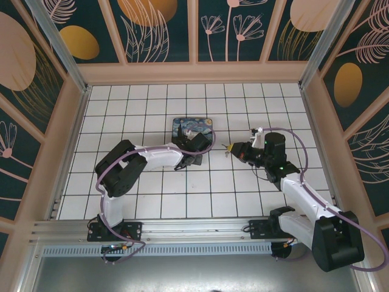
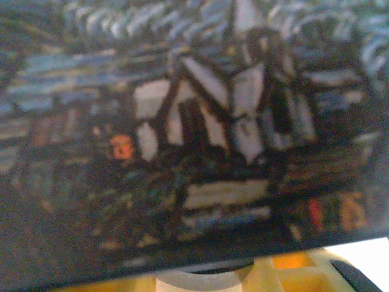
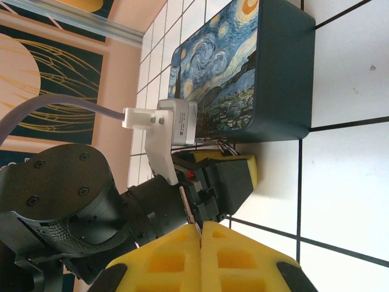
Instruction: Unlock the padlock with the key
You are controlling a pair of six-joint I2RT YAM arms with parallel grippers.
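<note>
My right gripper (image 3: 200,243) has its jaws pinched on the key (image 3: 190,214), aimed at the left gripper (image 3: 234,173) by the painted box (image 3: 231,67). That one's jaws are partly open; can't spot the padlock. Pushing in blind, I'd likely twist the key loose.

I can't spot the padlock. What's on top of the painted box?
Nothing lies on the visible lid of the painted box. The left gripper covers its near edge in the top view, so that strip is hidden. Its inside can't be seen.

Overhead view, two close wrist views (shared: painted box (image 1: 185,128))
</note>
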